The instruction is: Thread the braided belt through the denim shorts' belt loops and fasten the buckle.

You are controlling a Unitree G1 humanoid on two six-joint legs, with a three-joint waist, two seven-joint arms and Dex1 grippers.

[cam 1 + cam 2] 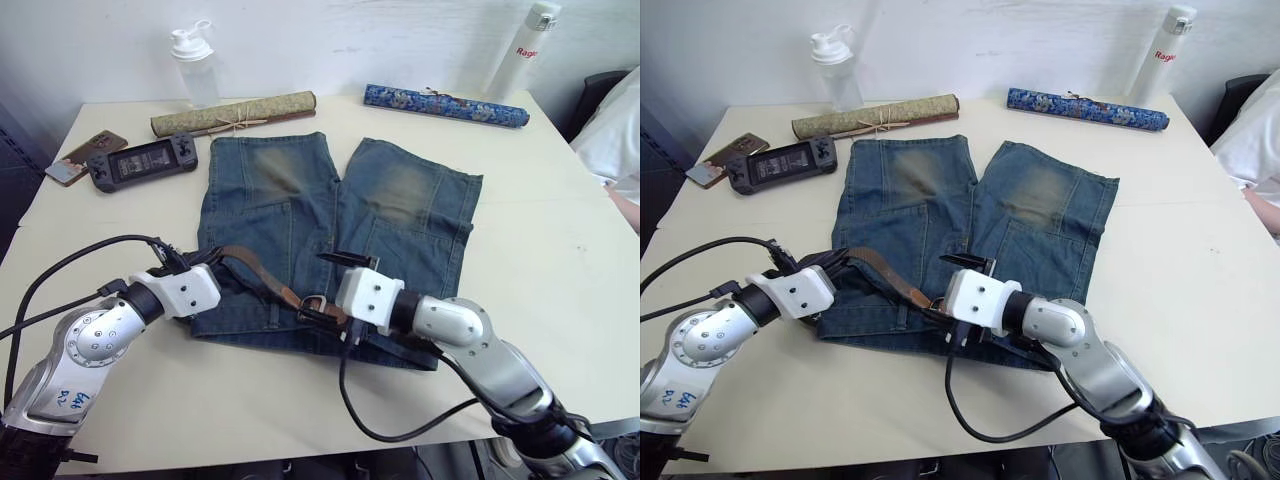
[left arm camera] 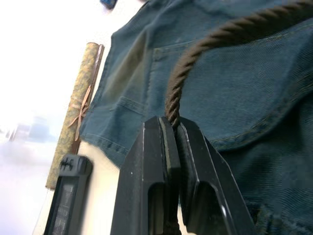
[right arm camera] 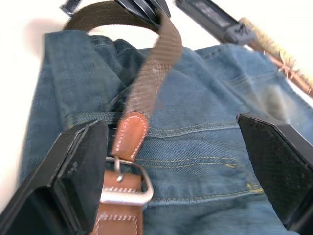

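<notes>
Left gripper (image 2: 168, 128) is pinching the braided belt (image 3: 157, 63), fingers clamped right on the ropey brown weave. Right gripper (image 3: 171, 161) is spread wide, hovering over the square silver buckle (image 3: 124, 185) and its tan leather end. All of it lies on the faded denim shorts (image 1: 300, 215), near the stitched waistband.

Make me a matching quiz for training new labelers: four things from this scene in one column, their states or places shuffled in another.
1. left end effector
2. right end effector
3. buckle
4. blue patterned roll

a. on the denim shorts' waistband
b. open
c. shut on the braided belt
d. at the table's far edge

Pairs: 1-c, 2-b, 3-a, 4-d
</notes>
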